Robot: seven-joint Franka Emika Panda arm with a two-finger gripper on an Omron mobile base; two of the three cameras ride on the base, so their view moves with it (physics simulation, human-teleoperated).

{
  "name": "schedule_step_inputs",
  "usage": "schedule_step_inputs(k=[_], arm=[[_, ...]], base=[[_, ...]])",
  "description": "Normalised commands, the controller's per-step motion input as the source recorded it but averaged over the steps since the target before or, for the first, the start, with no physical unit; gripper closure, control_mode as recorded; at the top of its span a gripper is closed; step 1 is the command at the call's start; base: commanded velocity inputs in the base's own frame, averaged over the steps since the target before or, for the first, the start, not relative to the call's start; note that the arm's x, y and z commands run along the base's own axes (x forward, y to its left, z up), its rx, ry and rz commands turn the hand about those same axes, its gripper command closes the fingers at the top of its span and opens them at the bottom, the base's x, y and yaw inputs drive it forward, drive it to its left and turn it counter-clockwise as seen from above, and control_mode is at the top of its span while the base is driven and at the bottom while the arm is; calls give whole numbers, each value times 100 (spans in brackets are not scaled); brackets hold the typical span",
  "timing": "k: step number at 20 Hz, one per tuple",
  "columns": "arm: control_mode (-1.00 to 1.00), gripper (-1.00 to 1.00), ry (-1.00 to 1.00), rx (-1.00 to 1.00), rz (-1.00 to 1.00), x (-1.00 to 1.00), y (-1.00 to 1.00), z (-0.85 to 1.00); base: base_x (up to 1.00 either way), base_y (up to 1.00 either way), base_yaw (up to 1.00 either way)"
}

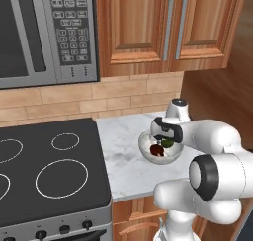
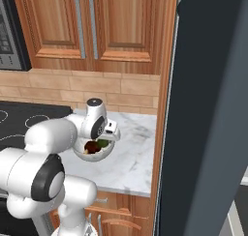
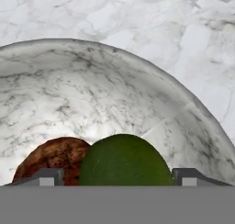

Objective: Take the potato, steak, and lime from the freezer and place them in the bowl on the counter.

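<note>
In the bowl (image 3: 55,90) we see the brown steak (image 3: 55,161) on the left. Beside it sits the round, hard lime (image 3: 124,161), between our spread gripper (image 3: 118,176) tips. It could roll; hold its middle.

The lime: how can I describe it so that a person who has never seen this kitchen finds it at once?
Start at the white-grey veined marble counter right of the black stovetop. On it stands a round silvery-grey bowl. Inside, the small dark green round lime lies beside a flat brown-red steak; nothing else there is green and round.
</note>
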Motion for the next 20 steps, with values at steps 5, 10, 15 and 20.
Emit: schedule_step_inputs(k=[5,10,15,20], arm=[[-100,-100,0,0,0,1,0,-3],[-100,-100,-5,0,0,-27,0,6],[-100,-100,-9,0,0,-49,0,17],[-100,-100,-8,0,0,-45,0,28]], base=[[0,0,0],[0,0,0],[0,0,0],[0,0,0]])
